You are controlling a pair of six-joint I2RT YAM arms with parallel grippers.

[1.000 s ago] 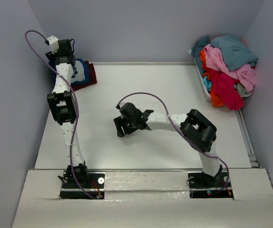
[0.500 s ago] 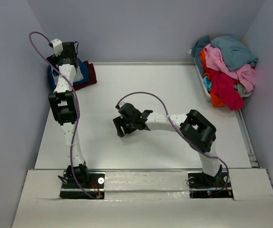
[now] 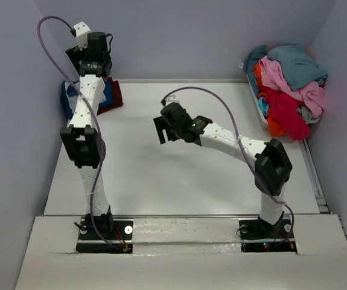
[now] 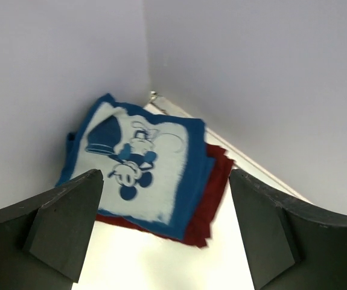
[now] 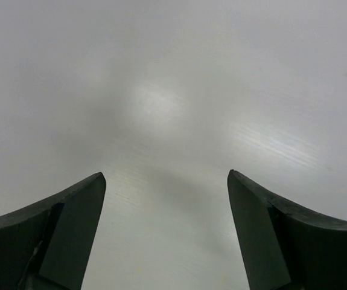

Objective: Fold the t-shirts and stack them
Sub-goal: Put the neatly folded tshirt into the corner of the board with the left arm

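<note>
A folded navy t-shirt (image 3: 70, 98) (image 4: 143, 160) with a white cartoon print lies on a folded maroon t-shirt (image 3: 115, 94) (image 4: 214, 190) in the far left corner of the table. My left gripper (image 3: 91, 55) (image 4: 165, 181) hangs above this stack, open and empty. My right gripper (image 3: 162, 130) (image 5: 166, 175) hovers over the bare white table near the middle, open with nothing between its fingers. More t-shirts, unfolded, in teal, pink, red and orange, are heaped in a pile (image 3: 291, 81) at the far right.
A pale basket (image 3: 261, 112) at the table's far right edge holds the pile. Grey walls close in the back and both sides. A purple cable loops over each arm.
My left gripper has opened and risen off the folded stack. My right arm has swung away from me and a little right, its jaws spreading wider.
</note>
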